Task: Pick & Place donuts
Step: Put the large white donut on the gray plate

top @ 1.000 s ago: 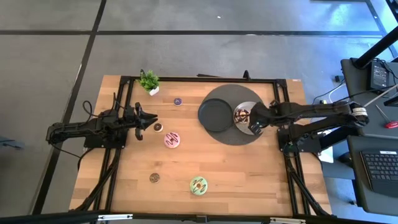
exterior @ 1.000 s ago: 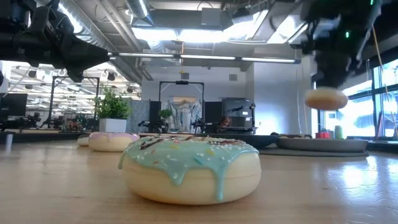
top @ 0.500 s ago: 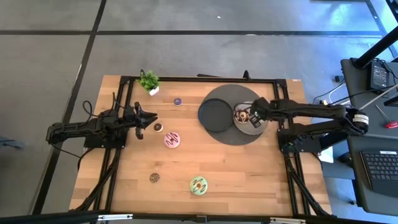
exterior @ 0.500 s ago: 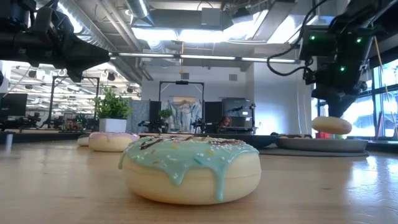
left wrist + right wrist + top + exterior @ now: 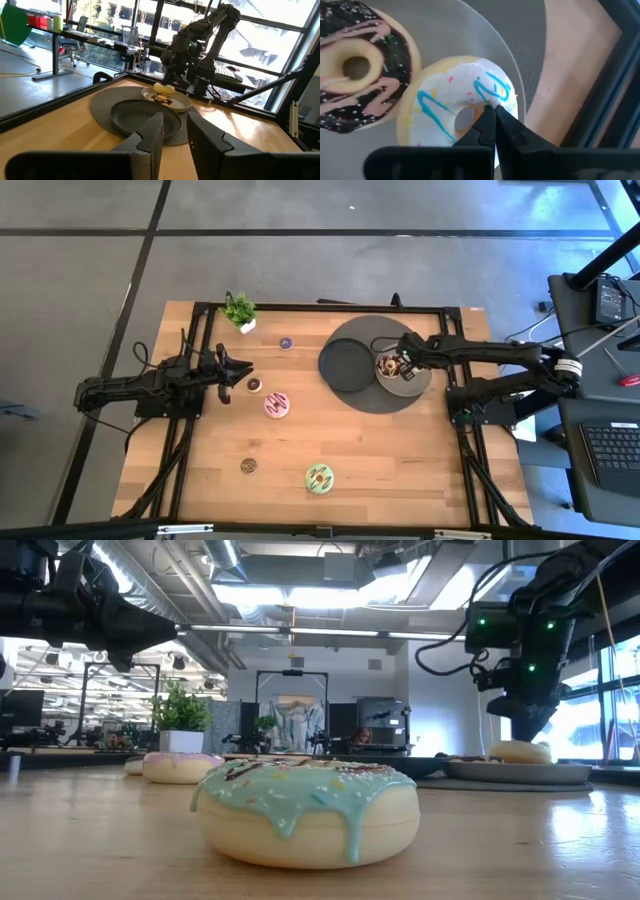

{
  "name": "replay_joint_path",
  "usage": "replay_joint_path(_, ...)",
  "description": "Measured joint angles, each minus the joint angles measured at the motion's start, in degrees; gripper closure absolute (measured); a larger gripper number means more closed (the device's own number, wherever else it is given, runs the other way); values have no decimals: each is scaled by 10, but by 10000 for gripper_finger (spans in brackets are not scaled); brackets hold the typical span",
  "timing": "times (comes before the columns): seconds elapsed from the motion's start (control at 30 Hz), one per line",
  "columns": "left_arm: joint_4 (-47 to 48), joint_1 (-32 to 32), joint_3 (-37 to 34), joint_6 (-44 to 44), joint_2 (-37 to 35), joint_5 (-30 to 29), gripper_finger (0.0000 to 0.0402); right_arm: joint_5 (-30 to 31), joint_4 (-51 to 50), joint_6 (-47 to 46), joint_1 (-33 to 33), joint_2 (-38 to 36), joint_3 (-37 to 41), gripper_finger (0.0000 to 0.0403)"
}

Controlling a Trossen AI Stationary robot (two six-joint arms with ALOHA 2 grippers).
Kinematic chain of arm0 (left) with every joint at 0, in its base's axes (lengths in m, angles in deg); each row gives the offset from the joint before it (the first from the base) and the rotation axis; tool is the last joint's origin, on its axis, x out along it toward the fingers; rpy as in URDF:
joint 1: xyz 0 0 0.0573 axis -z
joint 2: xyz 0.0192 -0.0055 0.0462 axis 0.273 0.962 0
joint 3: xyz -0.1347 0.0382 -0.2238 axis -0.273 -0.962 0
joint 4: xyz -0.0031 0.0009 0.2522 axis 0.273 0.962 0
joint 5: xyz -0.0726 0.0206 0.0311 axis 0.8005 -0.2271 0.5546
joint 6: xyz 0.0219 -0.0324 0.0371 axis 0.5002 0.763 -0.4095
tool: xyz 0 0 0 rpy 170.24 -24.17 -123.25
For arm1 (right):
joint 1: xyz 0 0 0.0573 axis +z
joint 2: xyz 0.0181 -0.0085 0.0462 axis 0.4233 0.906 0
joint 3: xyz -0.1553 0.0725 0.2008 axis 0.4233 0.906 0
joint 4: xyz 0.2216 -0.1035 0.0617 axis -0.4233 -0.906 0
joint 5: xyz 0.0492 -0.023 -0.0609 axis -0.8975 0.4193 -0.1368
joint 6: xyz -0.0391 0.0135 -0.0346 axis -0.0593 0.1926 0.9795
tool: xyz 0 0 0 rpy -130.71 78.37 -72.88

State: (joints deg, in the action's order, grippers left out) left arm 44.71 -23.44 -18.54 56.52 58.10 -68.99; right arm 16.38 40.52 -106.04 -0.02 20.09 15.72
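a: how far along?

b: roughly two of seven placed, judging by the layout. sprinkled chocolate donut lying on the pale plate, white-iced donut touching it on the same plate.

a: and the right side?

b: right gripper down on the white-iced donut, fingers pressed together at the edge of its hole. pinching the icing or only touching it, cannot tell.

a: left side?

b: left gripper hovering over the surface, fingers apart, holding nothing.

a: left to do?

b: pink donut, green donut, brown mini just beside the left gripper, second brown mini, purple mini near the potted plant. all on bare wood, well apart from the pale plate.
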Motion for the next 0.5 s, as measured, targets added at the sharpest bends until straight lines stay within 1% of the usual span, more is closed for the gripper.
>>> replay_joint_path(0.3, 0, 0, 0, 0, 0, 0, 318, 8, 17, 5, 0, 32, 0, 396)
replay_joint_path(0.5, 0, 0, 0, 0, 0, 0, 319, 35, 15, -10, 0, 32, 0, 370)
